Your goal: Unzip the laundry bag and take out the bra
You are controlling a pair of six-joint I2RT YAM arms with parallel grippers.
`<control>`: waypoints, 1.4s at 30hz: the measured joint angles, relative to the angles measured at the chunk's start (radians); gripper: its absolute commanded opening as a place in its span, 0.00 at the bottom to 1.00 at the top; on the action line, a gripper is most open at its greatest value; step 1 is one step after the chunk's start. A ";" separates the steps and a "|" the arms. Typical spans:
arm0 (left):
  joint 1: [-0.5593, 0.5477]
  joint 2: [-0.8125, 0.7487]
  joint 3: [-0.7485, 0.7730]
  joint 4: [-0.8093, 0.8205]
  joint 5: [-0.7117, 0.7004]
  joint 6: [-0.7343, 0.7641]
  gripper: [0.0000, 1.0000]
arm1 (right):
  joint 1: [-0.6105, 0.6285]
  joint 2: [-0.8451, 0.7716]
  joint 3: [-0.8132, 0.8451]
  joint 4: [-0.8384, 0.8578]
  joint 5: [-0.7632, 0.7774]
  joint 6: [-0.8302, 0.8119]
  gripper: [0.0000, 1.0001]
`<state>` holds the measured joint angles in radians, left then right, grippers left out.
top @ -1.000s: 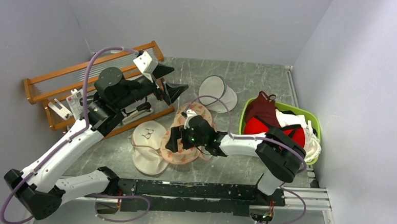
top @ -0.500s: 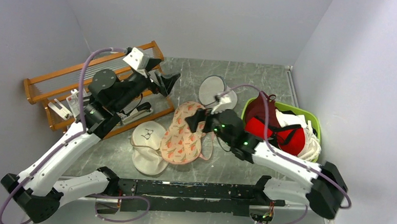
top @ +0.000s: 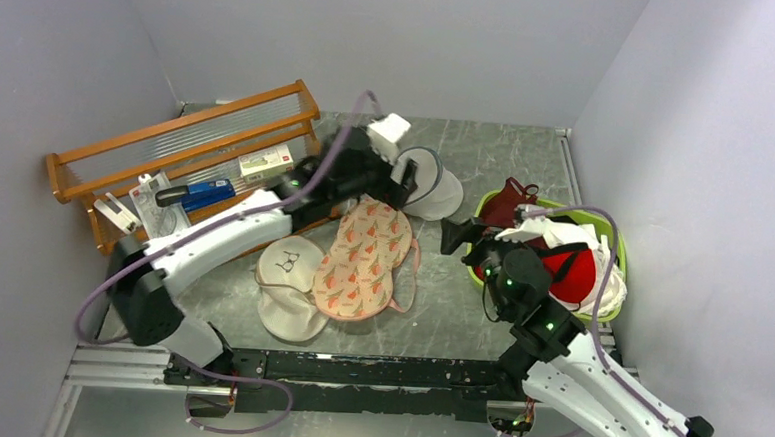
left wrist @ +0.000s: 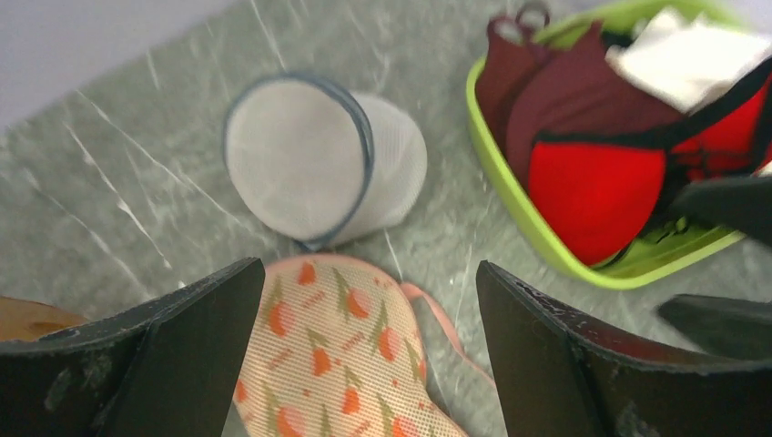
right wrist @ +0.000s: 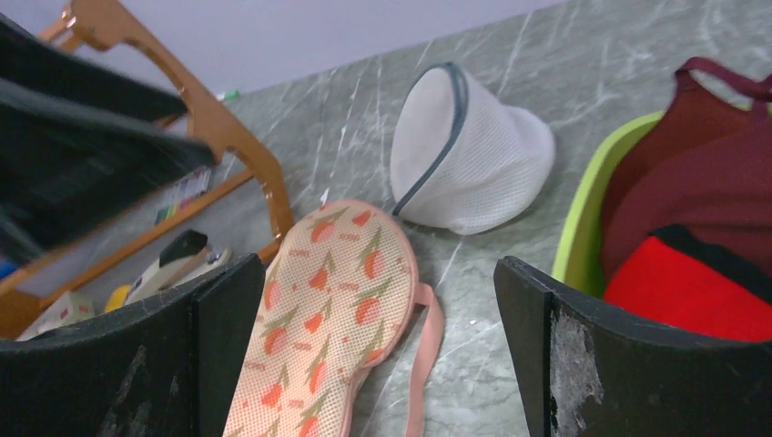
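Where it lies flat, padded laundry bag [top: 359,262], peanut-shaped

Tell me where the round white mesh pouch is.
In the top view the white mesh pouch lies toward the back of the table, just beyond the pink laundry bag and left of the green basket.

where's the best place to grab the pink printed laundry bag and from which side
Grip the pink loop handle on the laundry bag's right edge, coming in from the green basket side. The bag lies flat and padded on the table, giving fingers no raised edge, while the thin strap bows out clear of the body. A zipper pull isn't discernible.
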<state>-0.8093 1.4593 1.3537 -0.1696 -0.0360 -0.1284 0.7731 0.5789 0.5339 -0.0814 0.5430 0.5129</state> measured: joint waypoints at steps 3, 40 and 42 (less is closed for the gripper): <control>-0.083 0.129 0.056 -0.073 -0.104 0.000 0.98 | -0.001 -0.071 0.000 -0.039 0.048 -0.005 1.00; -0.138 0.331 0.063 -0.185 -0.242 0.026 0.07 | -0.002 -0.227 0.001 -0.270 0.129 0.002 1.00; -0.141 0.243 0.020 -0.135 -0.219 0.058 0.07 | -0.002 -0.189 0.001 -0.267 0.128 0.004 1.00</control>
<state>-0.9501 1.7027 1.3735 -0.3042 -0.2550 -0.0704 0.7715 0.3901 0.5346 -0.3489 0.6708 0.5167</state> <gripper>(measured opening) 0.086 0.996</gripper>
